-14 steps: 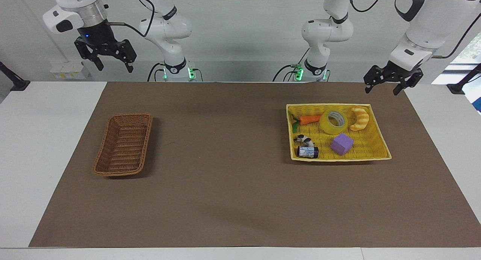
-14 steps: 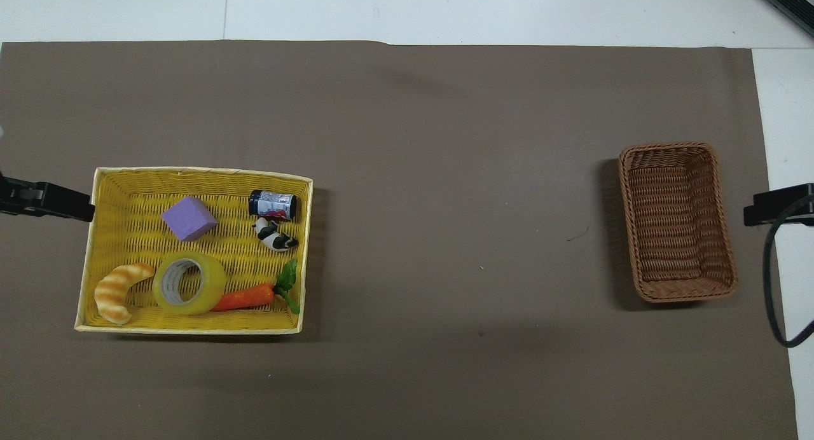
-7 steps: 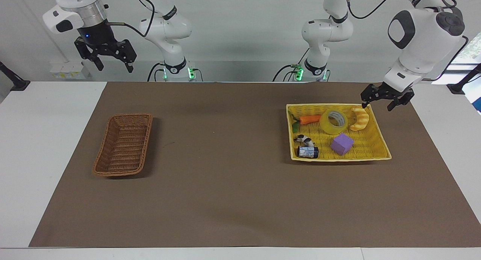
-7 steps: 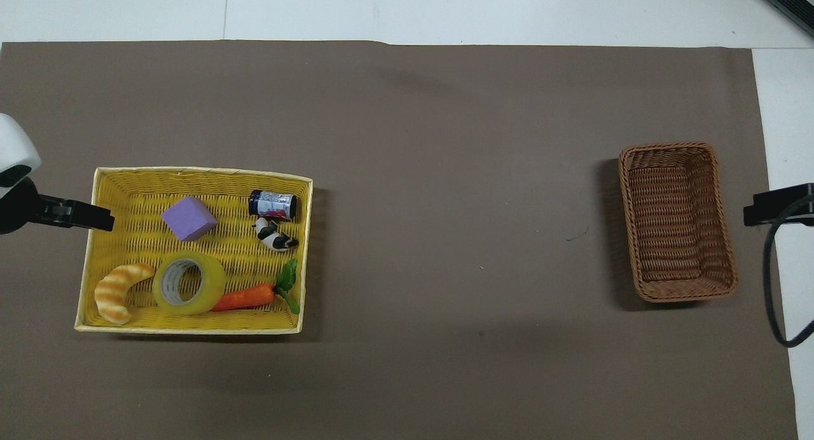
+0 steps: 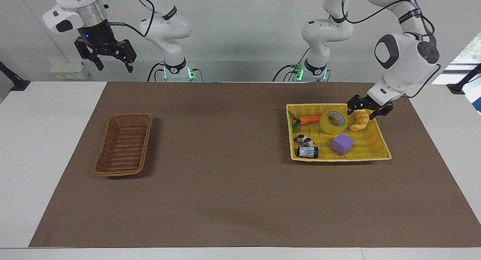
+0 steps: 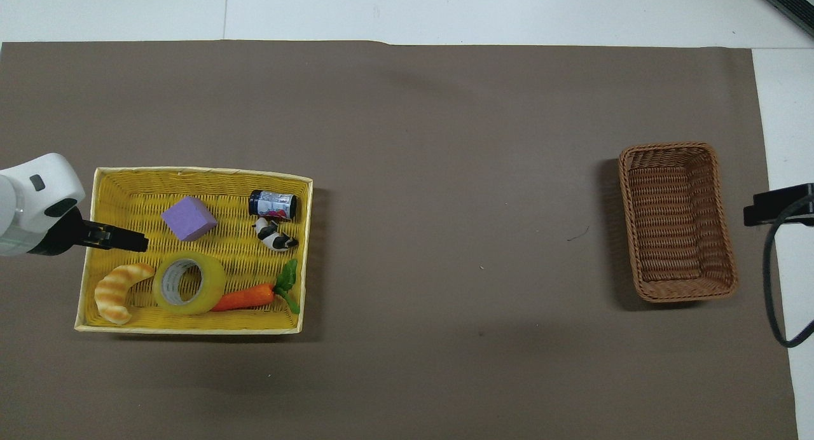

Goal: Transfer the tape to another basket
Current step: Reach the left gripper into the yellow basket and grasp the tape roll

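My left gripper (image 5: 369, 111) hangs wide open and empty over the yellow basket (image 5: 379, 147), between the purple block and the croissant (image 5: 360, 120). The tape (image 5: 333, 121) lies beside it along that basket's robot-side edge. Dropping here, I'd likely come down beside the croissant; the right gripper (image 5: 111, 62) waits open.

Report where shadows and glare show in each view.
Facing view: the brown wicker basket casts a soft shadow toward mid-table; the tape shows a slight sheen. Overhead view: the yellow basket shadows the brown mat beside it; no strong glare.

no readable text, small can's label (image 5: 307, 151) illegible
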`<state>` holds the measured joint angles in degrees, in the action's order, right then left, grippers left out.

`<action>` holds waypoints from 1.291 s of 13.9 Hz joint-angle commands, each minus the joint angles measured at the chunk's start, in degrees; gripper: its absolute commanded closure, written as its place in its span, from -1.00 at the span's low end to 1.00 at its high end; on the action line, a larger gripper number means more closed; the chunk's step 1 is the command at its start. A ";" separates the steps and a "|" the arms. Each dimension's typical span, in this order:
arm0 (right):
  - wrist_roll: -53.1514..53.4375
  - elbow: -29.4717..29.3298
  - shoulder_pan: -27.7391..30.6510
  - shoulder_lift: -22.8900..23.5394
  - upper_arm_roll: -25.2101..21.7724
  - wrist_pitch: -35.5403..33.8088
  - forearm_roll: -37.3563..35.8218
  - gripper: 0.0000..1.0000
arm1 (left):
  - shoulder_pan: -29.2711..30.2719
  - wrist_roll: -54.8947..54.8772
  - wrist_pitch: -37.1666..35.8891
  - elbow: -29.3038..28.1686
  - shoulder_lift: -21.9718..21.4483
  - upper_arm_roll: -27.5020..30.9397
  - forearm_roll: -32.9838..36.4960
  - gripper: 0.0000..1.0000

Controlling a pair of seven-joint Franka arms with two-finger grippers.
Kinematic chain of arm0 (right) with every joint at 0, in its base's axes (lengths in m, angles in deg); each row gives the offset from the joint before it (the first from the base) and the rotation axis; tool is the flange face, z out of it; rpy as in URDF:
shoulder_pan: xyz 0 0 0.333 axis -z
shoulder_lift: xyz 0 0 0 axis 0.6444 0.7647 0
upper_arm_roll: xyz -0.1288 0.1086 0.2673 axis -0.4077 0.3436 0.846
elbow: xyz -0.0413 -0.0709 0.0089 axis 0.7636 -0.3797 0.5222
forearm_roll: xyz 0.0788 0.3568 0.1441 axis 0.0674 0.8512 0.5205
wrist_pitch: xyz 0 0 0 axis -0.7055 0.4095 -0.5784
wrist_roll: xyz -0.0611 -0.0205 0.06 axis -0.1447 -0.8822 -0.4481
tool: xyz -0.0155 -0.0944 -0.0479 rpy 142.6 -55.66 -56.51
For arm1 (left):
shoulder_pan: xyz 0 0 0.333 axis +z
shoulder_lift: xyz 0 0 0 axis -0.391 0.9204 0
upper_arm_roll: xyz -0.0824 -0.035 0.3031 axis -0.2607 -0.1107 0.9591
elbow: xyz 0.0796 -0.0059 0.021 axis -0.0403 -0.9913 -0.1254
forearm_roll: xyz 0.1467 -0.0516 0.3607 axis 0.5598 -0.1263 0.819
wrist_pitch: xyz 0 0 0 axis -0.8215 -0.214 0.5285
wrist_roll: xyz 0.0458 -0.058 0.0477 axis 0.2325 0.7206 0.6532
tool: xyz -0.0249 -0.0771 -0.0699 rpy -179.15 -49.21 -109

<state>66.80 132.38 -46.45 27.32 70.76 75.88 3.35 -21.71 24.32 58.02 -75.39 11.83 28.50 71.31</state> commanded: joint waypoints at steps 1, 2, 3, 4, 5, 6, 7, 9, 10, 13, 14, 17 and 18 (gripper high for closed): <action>-1.66 0.04 0.79 -0.20 0.40 -0.47 0.62 -1.00 | 0.98 -2.87 6.87 -8.46 -1.88 -0.29 -2.43 -0.88; -1.66 0.04 0.79 -0.20 0.40 -0.55 0.62 -1.00 | 0.90 -2.87 8.64 -10.22 -1.62 -0.29 -2.52 -0.81; -1.66 0.04 0.79 -0.20 0.40 -0.55 0.62 -1.00 | 0.90 -2.87 9.52 -11.11 -0.92 -0.29 -2.78 -0.72; -1.66 0.04 0.79 -0.20 0.40 -0.47 0.62 -1.00 | 0.90 -2.96 10.75 -11.99 -0.13 -0.29 -3.13 -0.62; -1.66 0.04 0.79 -0.20 0.40 -0.55 0.62 -1.00 | 0.81 -2.87 12.85 -13.13 0.49 -0.29 -3.22 -0.36; -1.66 0.04 0.79 -0.20 0.40 -0.55 0.62 -1.00 | 0.29 -2.96 15.39 -14.71 1.54 -0.29 -3.22 -0.06; -1.66 0.04 0.79 -0.20 0.40 -0.55 0.62 -1.00 | 0.02 -2.87 18.47 -16.38 1.72 -0.29 -3.22 0.32; -1.66 0.04 0.79 -0.20 0.40 -0.55 0.62 -1.00 | 0.36 -2.78 18.94 -16.40 1.81 -0.29 -3.22 1.00; -1.66 0.04 0.79 -0.20 0.40 -0.55 0.62 -1.00 | 0.72 -2.87 17.98 -15.44 1.99 -0.29 -3.48 1.00; -1.66 0.04 0.79 -0.20 0.40 -0.47 0.62 -1.00 | 0.98 -2.52 9.65 -7.98 3.48 -0.29 -4.72 1.00; -1.66 0.04 0.79 -0.20 0.40 -0.55 0.62 -1.00 | 1.16 -2.17 6.57 -5.26 3.40 -0.20 -4.72 1.00; -1.66 0.04 0.79 -0.20 0.40 -0.47 0.62 -1.00 | 1.77 -1.03 -0.56 2.31 3.66 -0.11 -4.72 1.00; -1.66 0.04 0.79 -0.20 0.40 -0.55 0.62 -1.00 | 1.69 1.85 -1.45 3.81 3.48 -0.02 -4.63 1.00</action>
<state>66.80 132.38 -46.45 27.33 70.76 75.88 3.35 -20.54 23.54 60.41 -76.17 14.43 28.39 67.36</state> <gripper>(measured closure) 0.000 0.780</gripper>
